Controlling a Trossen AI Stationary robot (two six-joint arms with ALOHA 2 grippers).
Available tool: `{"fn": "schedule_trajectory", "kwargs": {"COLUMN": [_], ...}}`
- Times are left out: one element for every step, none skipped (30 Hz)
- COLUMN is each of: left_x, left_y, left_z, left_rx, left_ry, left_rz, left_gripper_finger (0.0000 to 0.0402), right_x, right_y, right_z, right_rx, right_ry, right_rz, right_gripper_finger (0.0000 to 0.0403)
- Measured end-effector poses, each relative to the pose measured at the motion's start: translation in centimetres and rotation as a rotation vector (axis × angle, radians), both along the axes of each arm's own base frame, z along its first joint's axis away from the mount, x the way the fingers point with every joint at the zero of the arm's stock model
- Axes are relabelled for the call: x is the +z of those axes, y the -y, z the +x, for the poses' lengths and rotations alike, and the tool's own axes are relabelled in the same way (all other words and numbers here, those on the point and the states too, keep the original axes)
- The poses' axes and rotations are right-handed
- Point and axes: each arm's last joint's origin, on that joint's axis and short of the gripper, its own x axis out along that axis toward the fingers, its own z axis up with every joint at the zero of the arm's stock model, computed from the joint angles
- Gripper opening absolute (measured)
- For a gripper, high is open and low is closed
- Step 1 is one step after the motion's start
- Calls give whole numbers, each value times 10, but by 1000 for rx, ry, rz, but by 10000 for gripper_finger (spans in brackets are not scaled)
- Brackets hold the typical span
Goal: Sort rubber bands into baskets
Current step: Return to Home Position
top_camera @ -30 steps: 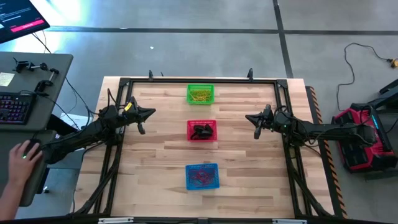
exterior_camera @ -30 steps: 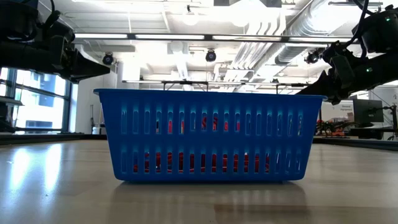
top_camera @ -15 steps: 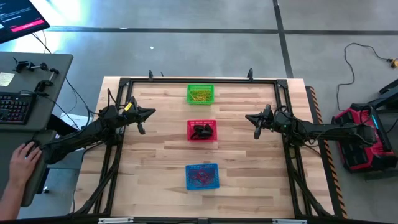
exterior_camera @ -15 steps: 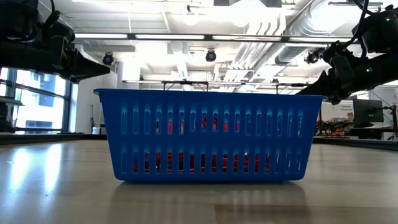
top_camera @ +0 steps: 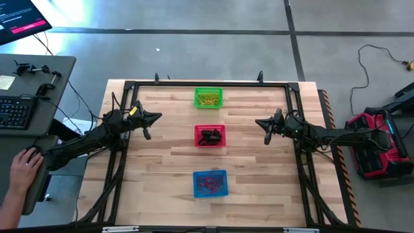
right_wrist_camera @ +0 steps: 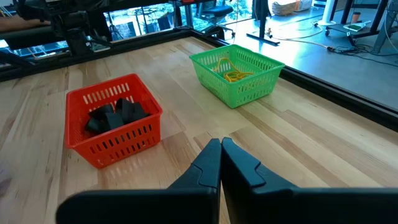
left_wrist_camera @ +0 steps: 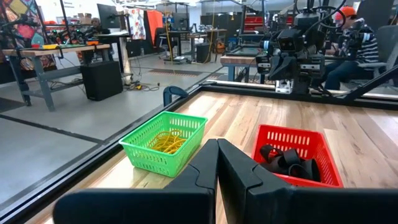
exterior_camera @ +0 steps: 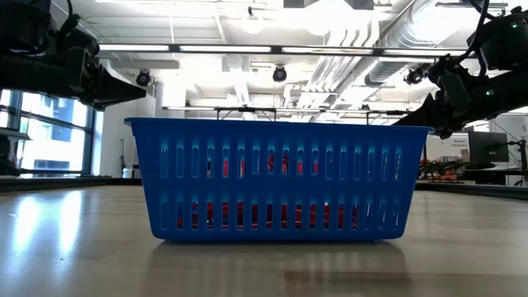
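Note:
Three mesh baskets stand in a row down the table's middle: a green basket [top_camera: 208, 98] with yellow-tan rubber bands [left_wrist_camera: 165, 142] at the far side, a red basket [top_camera: 210, 136] with black rubber bands [right_wrist_camera: 115, 114] in the centre, and a blue basket [top_camera: 210, 183] with red-orange rubber bands [exterior_camera: 272, 216] nearest. My left gripper [top_camera: 154, 117] hovers shut and empty left of the red basket; it also shows in the left wrist view [left_wrist_camera: 217, 149]. My right gripper [top_camera: 259, 122] hovers shut and empty right of the red basket; it also shows in the right wrist view [right_wrist_camera: 221, 146].
A black frame [top_camera: 207, 83] runs around the wooden table's edge. A person's hand [top_camera: 24, 165] rests at a desk with a keyboard [top_camera: 14, 111] left of the table. A red machine [top_camera: 375, 142] stands on the floor to the right.

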Motion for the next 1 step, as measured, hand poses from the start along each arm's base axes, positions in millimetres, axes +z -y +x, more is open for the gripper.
{"fn": "schedule_trajectory", "kwargs": {"left_x": [0], "left_y": [0], "left_z": [0], "left_rx": [0], "left_ry": [-1], "left_rz": [0], "left_gripper_finger": [0], "right_x": [0], "right_y": [0], "right_z": [0], "right_rx": [0], "right_ry": [1], "right_rz": [0], "right_gripper_finger": [0]}}
